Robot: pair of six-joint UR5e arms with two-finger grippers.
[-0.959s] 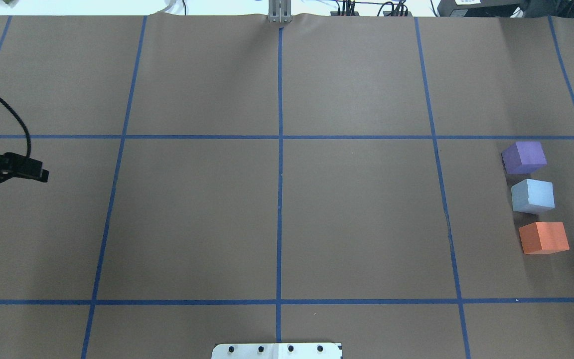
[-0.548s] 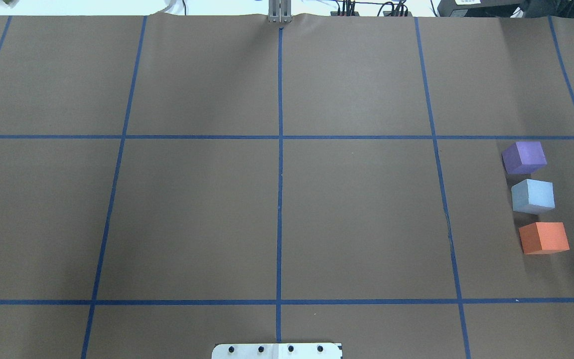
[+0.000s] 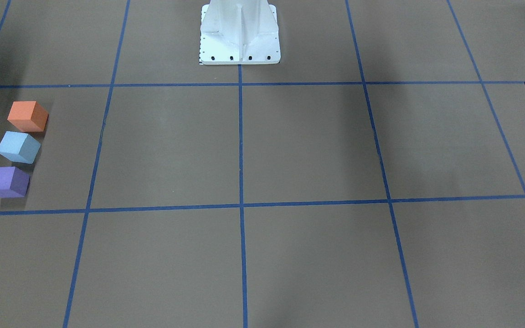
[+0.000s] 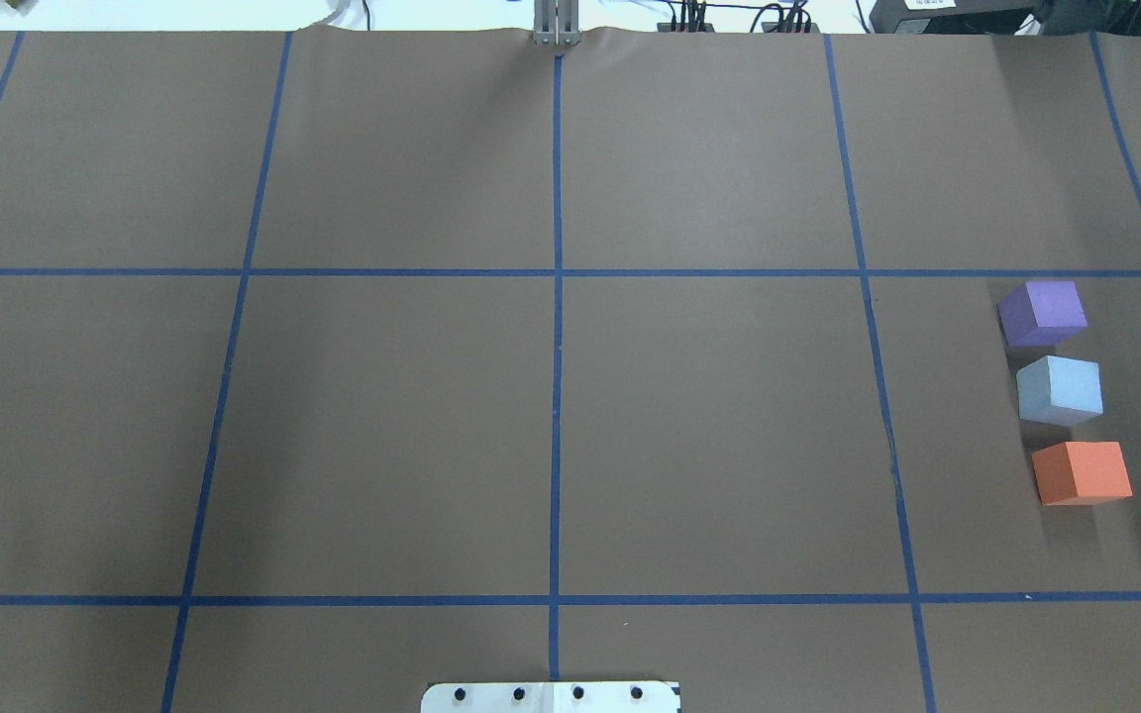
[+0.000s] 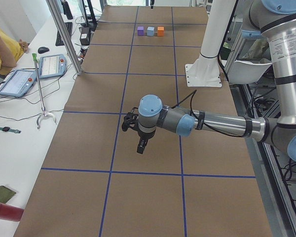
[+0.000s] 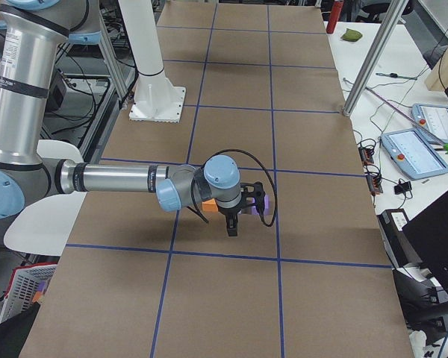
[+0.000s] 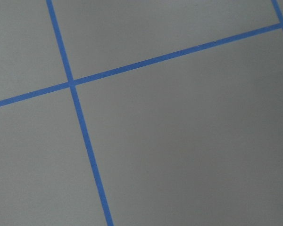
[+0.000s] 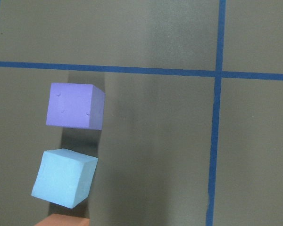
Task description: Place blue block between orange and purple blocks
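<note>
The flat paper-covered desk (image 4: 382,426) is brown all over. Thin dark blue tape lines (image 4: 557,396) cross it and make a pattern of big squares. Each block is one plain colour: a purple foam cube (image 4: 1043,312), a pale blue foam cube (image 4: 1059,388) and an orange foam cube (image 4: 1082,472). The robot's metal stand (image 3: 239,32) is white. The long left arm (image 5: 222,123) is shiny silver with round light blue caps (image 5: 150,104). The left gripper (image 5: 141,147) is black.

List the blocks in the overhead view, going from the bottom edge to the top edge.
Orange foam cube → light blue foam cube → purple foam cube.
</note>
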